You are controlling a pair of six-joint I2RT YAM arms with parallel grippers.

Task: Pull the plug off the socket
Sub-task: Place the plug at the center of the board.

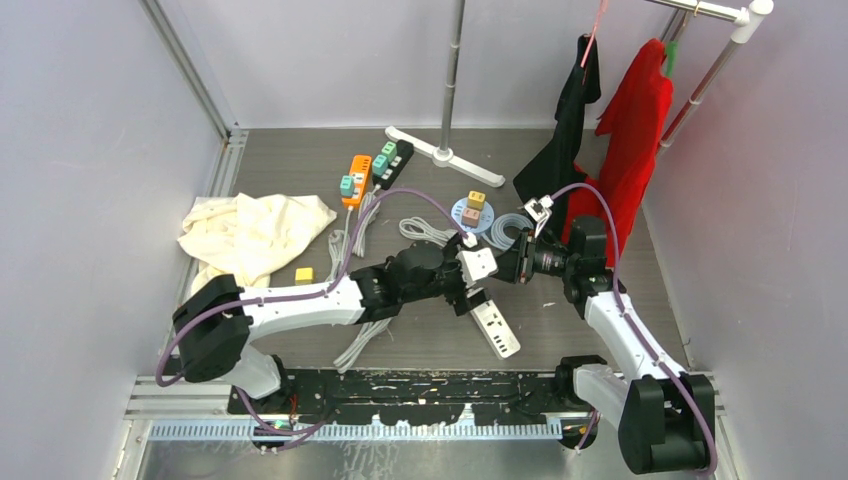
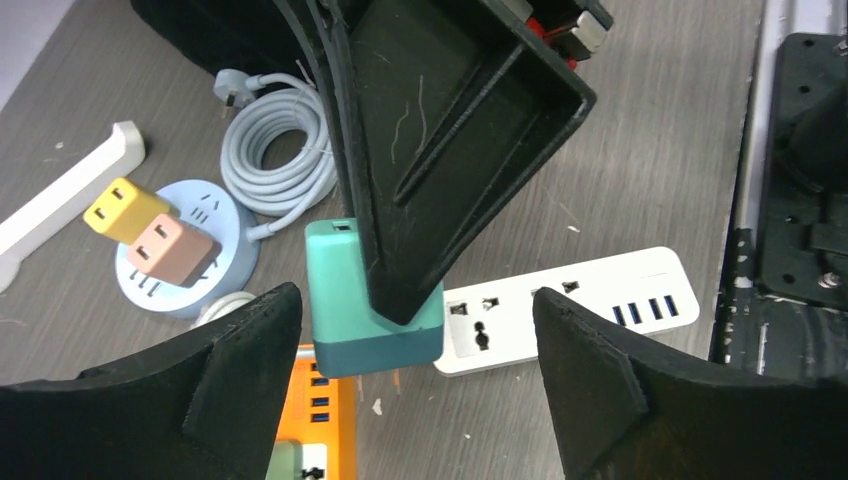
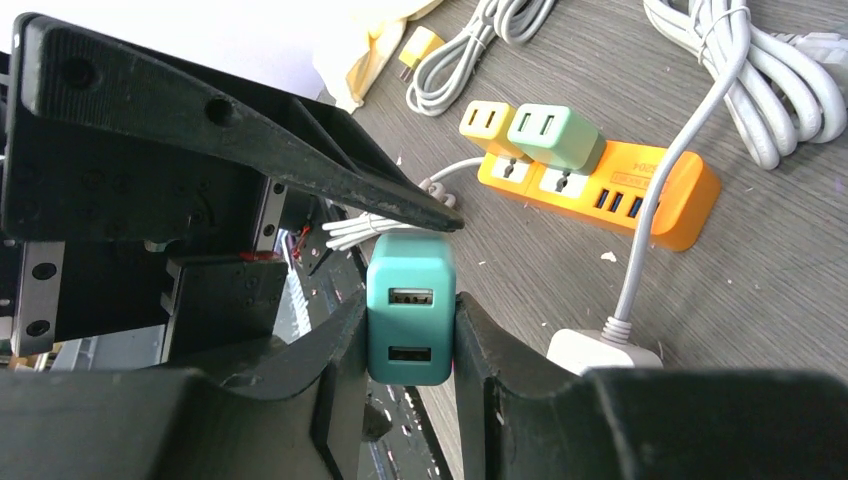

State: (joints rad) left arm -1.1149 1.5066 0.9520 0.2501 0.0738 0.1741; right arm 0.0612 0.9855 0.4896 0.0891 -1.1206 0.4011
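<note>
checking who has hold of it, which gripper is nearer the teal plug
right. the right gripper is clamped on the teal plug, one finger on each side. the left gripper faces the plug with its fingers spread wide, not closed on it.

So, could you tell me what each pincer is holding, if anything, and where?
The right pincer clamps the teal USB plug adapter by its two opposite sides; the left pincer is open, holding nothing.
</note>
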